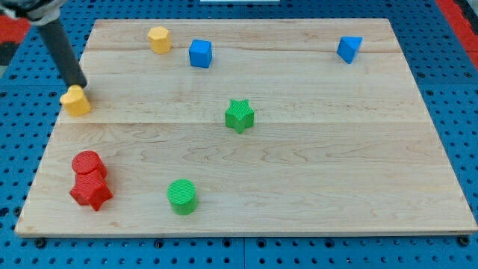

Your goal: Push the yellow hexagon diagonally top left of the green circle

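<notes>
Camera view: no jaws on this rig, just my tip [79, 84] touching a yellow block [75, 100] at its 12. Yellow hexagon [159, 39] sits untouched, far at 12 o'clock of green circle [181, 196].

Straight, smooth dark-grey rod, my tip [78, 85] blunt and black.

No readable text, labels, numbers or signs anywhere in view.
</notes>
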Available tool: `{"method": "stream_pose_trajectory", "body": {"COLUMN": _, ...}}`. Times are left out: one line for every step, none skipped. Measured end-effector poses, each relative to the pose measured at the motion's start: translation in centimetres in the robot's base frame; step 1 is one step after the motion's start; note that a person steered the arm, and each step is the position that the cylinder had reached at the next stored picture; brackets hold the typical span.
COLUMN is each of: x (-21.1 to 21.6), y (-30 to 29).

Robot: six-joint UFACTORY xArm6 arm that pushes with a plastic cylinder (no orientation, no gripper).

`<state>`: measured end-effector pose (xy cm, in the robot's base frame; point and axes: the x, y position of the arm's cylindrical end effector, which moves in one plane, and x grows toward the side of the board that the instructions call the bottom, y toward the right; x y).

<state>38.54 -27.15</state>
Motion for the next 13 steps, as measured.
{"method": "stream_pose_trajectory", "body": {"x": 3.7, "y": 1.0}}
{"method": "stream_pose_trajectory", "body": {"x": 8.2, "y": 3.5}}
{"method": "stream_pose_trajectory", "body": {"x": 8.3, "y": 6.7}}
{"method": "stream_pose_trajectory", "body": {"x": 3.3, "y": 8.3}}
{"method": "stream_pose_trajectory", "body": {"x": -5.6, "y": 9.7}}
{"method": "stream_pose_trajectory", "body": {"x": -10.3, "y": 7.2}}
{"method": "stream_pose_trajectory", "body": {"x": -16.1, "y": 5.2}}
{"method": "stream_pose_trajectory", "body": {"x": -18.6, "y": 11.2}}
{"method": "stream_pose_trajectory", "body": {"x": -14.5, "y": 13.3}}
{"method": "stream_pose_trajectory", "body": {"x": -12.0, "y": 11.5}}
{"method": "stream_pose_trajectory", "body": {"x": -11.9, "y": 11.5}}
{"method": "stream_pose_trajectory", "body": {"x": -8.1, "y": 11.4}}
{"method": "stream_pose_trajectory", "body": {"x": -1.6, "y": 10.5}}
